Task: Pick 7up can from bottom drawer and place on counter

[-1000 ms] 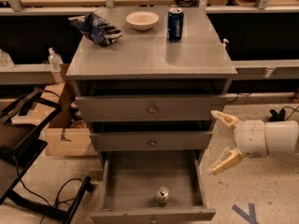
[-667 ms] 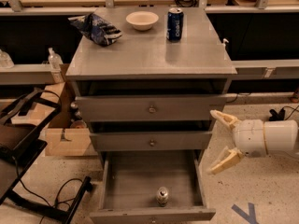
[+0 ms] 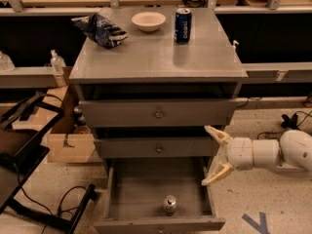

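Shiny-topped 7up can (image 3: 169, 204), seemingly upright, sits in the grey bottom drawer (image 3: 146, 186); pale tool (image 3: 208, 156) gapes empty beside it, below the glossy worktop (image 3: 156, 57).

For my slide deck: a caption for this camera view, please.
Open gripper beside the pulled-out bottom drawer, 7up can upright inside.

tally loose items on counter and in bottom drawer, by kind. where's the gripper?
cans: 2 (blue can on counter, 7up can in bottom drawer)
bowl: 1
chip bag: 1
total: 4
gripper: open, right of the bottom drawer.
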Robot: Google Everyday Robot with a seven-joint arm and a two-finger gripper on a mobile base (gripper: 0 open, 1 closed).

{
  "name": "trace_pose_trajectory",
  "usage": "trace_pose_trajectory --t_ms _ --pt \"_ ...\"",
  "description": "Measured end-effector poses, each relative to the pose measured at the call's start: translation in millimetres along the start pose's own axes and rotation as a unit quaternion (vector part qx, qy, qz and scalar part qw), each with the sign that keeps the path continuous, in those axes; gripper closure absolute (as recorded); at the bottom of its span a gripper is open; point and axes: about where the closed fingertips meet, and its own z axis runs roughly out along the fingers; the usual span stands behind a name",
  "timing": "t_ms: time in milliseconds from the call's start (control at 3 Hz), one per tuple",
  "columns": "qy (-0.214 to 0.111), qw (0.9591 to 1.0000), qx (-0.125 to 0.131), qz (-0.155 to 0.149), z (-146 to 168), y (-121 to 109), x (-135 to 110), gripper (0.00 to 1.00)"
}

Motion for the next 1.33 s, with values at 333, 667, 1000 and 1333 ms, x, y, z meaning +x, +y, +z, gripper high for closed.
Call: trace_pose_trajectory --t_ms 333,667,1000,1333 --pt "-0.047 0.9983 -0.023 -0.026 37.8 -5.5 55.2 0.0" --pt "-0.061 0.9959 -0.061 -0.027 70.7 -6.9 112.5 0.0" --pt "-0.054 0.9943 -0.092 -0.007 93.4 -1.3 162.3 0.0" --pt "-0.054 0.9943 -0.092 -0.008 93.4 -1.2 161.3 0.0"
